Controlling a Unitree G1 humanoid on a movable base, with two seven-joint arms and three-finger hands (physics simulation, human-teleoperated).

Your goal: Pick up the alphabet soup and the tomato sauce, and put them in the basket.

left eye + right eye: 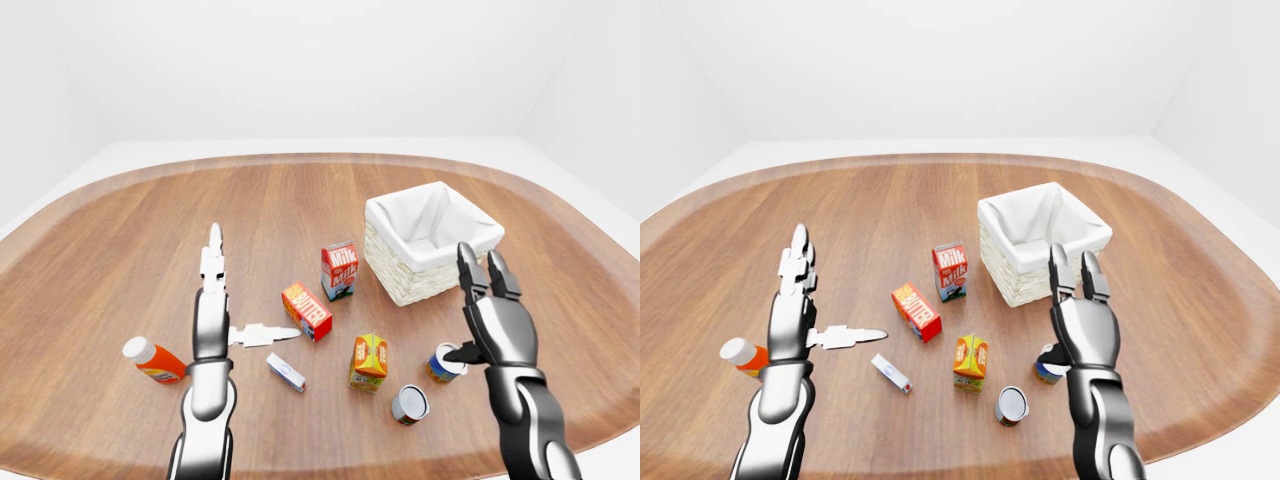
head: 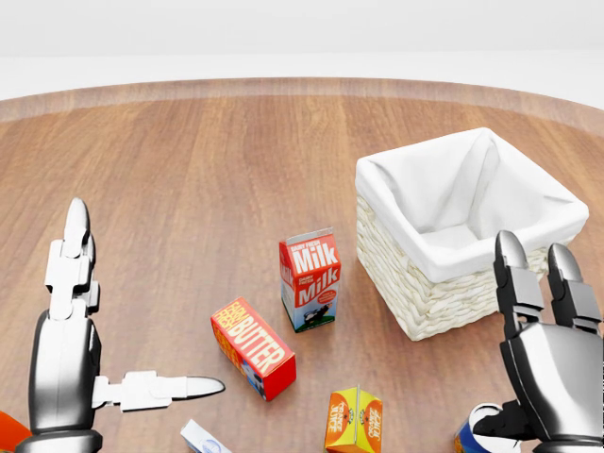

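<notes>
A small upright can with a blue and orange label, probably the alphabet soup (image 1: pixel 441 364), stands at the lower right of the left-eye view. My right hand (image 1: pixel 468 305) is open just right of it. Its fingers (image 1: pixel 497 275) point up and its thumb tip rests at the can's top rim. A second can, probably the tomato sauce (image 1: pixel 409 404), stands upright below and to the left, grey top up. The white-lined wicker basket (image 1: pixel 405 285) sits above the right hand. My left hand (image 1: pixel 242 295) is open at the left, holding nothing.
On the wooden table (image 1: pixel 120 230) are a milk carton (image 1: pixel 339 270), a red butter box (image 1: pixel 307 311), an orange juice carton (image 1: pixel 368 361), a small white and blue box (image 1: pixel 286 372) and an orange bottle (image 1: pixel 153 360) standing beside my left arm.
</notes>
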